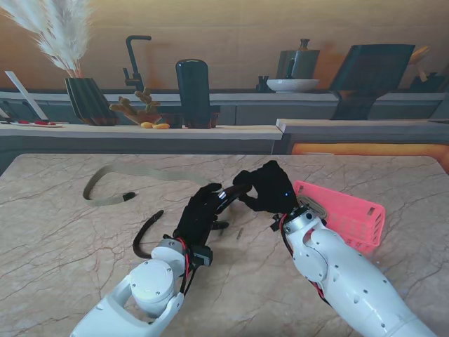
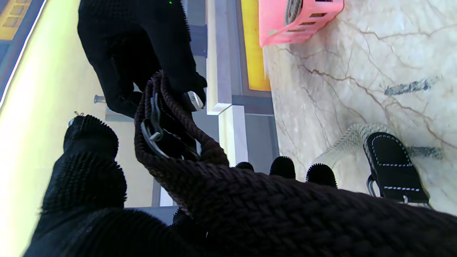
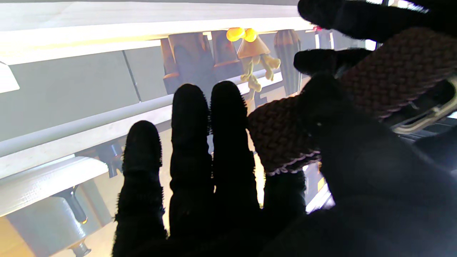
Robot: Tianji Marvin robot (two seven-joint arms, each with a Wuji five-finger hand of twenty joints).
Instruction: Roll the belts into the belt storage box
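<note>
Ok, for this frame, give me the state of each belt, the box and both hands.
Dark belt: one end lifted between both hands, tail on the table.
Tan belt: flat on the table, unrolled, untouched.
Pink box: on the table, already holds a rolled belt.
Left hand: opening around the dark belt.
Right hand: pinching the dark belt's end.

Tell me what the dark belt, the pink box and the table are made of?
The dark belt looks like braided woven cord, matte; the plaited weave shows clearly. Its buckle seems shiny metal. The pink box looks like moulded plastic with slotted walls. The table looks like polished marble, beige with dark veins, though it could be a printed surface.
</note>
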